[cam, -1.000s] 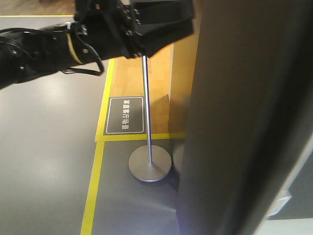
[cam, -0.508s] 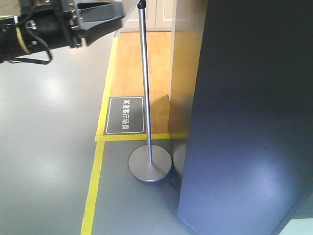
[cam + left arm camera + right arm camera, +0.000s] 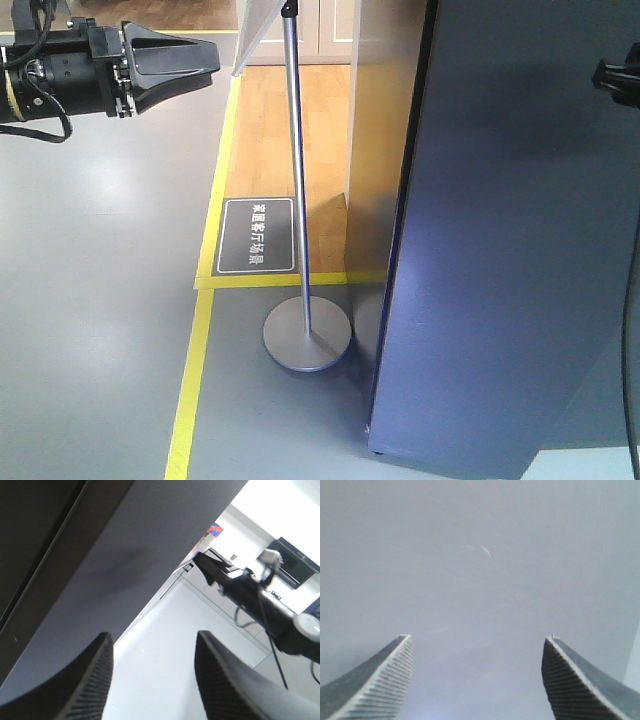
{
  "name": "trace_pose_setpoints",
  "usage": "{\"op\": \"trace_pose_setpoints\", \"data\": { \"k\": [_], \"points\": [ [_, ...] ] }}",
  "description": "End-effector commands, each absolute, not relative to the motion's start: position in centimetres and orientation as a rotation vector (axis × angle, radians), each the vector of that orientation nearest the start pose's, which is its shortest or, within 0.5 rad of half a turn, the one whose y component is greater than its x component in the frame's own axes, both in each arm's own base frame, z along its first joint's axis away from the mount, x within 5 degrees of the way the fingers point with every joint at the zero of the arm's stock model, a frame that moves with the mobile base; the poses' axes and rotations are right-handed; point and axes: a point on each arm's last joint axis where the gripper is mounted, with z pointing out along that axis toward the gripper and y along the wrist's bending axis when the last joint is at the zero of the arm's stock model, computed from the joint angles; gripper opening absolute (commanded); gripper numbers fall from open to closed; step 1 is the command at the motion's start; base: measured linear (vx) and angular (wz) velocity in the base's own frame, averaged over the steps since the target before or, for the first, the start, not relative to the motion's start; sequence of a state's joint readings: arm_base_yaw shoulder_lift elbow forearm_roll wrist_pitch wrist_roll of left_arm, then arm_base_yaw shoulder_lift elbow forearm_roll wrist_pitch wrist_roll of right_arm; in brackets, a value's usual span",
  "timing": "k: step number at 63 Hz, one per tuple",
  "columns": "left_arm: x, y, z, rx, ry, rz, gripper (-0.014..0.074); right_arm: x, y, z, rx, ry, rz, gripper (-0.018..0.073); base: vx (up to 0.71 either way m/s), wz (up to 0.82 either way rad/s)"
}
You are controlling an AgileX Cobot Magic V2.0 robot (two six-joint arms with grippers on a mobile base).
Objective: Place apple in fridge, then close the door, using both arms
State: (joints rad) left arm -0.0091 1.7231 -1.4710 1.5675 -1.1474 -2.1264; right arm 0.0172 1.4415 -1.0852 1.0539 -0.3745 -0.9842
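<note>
The door (image 3: 500,250) shows as a tall flat dark grey panel filling the right of the front view. The fridge interior is hidden behind it, and the apple is out of view. My left gripper (image 3: 212,55) hangs at the top left, well away from the door; in its wrist view it (image 3: 152,635) stands open and empty, beside a dark grey fridge face (image 3: 140,540). My right gripper (image 3: 477,637) is open and empty, facing a plain grey surface close ahead. Part of the right arm (image 3: 615,80) shows at the right edge in front of the door.
A metal post on a round base (image 3: 306,340) stands just left of the door's foot. Yellow floor tape (image 3: 195,360) and a black floor sign (image 3: 257,235) mark the grey floor. A wood-coloured floor area lies behind the post.
The dark door panel has swung away from the camera. My left arm has drawn back from top centre to top left. The right arm has come into view at the right edge.
</note>
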Motion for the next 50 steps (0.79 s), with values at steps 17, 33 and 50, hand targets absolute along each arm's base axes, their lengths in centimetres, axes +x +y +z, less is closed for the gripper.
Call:
{"op": "trace_pose_setpoints", "data": {
  "k": [17,33,50],
  "points": [
    [35.6,-8.6,40.4,0.415,1.677,-1.414,0.037,38.1,-2.8,37.9,0.28,1.527,-0.268,0.0522,0.0,0.0],
    [35.6,-8.6,40.2,0.429,1.701,-1.385,0.037,40.4,-2.7,37.4,0.286,1.535,-0.248,0.0522,0.0,0.0],
    [35.9,-8.4,39.8,0.428,1.737,-1.326,0.037,43.9,-2.2,36.4,0.201,1.613,-0.142,0.0522,0.0,-0.02]
  ]
}}
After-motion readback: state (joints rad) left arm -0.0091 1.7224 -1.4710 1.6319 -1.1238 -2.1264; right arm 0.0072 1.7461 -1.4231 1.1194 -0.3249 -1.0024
